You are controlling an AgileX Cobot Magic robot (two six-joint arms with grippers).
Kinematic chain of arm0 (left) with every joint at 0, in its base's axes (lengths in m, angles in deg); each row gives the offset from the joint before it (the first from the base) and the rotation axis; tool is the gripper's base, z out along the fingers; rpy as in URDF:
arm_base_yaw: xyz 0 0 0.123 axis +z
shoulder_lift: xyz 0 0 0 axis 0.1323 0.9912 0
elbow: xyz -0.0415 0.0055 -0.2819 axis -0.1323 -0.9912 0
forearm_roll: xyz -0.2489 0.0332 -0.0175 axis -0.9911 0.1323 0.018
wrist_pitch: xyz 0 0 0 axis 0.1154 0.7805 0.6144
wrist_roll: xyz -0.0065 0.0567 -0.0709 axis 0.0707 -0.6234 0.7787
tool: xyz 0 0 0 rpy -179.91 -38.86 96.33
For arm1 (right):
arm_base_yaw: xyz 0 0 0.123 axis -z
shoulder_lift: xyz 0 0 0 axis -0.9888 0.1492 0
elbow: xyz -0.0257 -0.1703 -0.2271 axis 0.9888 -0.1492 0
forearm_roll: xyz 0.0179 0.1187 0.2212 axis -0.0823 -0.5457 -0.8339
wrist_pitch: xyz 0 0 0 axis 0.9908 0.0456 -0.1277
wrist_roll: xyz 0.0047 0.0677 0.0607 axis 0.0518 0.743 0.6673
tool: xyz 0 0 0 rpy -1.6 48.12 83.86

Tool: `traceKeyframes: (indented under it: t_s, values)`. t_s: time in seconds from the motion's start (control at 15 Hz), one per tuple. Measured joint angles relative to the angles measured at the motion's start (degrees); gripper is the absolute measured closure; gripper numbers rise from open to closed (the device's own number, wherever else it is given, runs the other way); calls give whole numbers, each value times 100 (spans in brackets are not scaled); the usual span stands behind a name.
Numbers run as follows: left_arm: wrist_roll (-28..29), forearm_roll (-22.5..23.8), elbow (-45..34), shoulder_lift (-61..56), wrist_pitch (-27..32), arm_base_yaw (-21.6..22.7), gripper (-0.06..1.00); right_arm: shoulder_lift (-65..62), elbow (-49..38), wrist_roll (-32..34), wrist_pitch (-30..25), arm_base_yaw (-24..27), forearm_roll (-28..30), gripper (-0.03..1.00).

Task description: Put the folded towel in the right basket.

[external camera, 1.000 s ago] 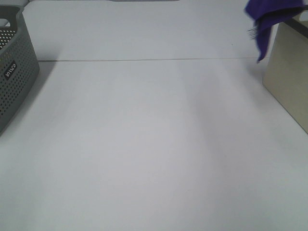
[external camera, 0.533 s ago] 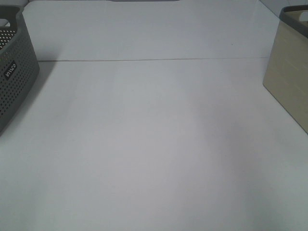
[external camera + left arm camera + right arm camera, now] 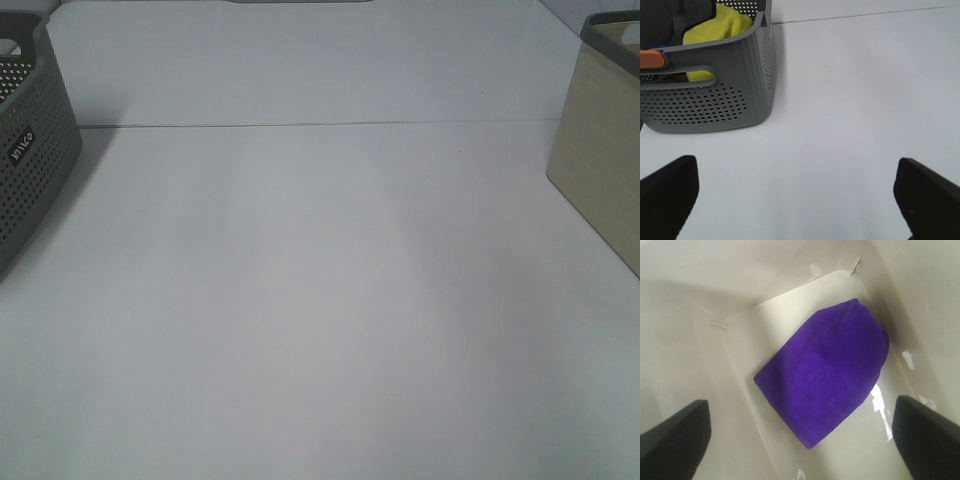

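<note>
The folded purple towel (image 3: 827,372) lies flat on the floor of the beige right basket (image 3: 740,375), seen from above in the right wrist view. My right gripper (image 3: 800,440) is open and empty above it, its dark fingertips (image 3: 675,432) spread wide apart. In the exterior high view the beige basket (image 3: 600,160) stands at the right edge; the towel and both grippers are out of sight there. My left gripper (image 3: 800,200) is open and empty over the white table (image 3: 850,100).
A grey perforated basket (image 3: 710,95) stands at the left, holding a yellow cloth (image 3: 720,27) and dark items; it also shows in the exterior high view (image 3: 30,150). A seam (image 3: 300,125) crosses the white table.
One second ago the purple towel hung over the right basket's rim in the exterior high view. It has since gone from that view and now lies inside the basket, released.
</note>
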State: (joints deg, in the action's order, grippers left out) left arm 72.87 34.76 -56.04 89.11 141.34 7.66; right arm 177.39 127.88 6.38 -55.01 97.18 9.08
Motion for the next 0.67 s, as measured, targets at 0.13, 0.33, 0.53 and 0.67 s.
traceKeyframes:
  t_s: [0.13,0.33,0.53,0.67]
  values:
    - [0,0,0,0,0,0,-5,0,0,-34,0,0,-34,1]
    - [0,0,0,0,0,0,-5,0,424,-166,-11,-80,-699,1]
    - [-6,0,0,0,0,0,-5,-235,974,-189,34,-647,-756,1]
    - [-11,0,0,0,0,0,-5,-722,665,-178,63,-917,-728,1]
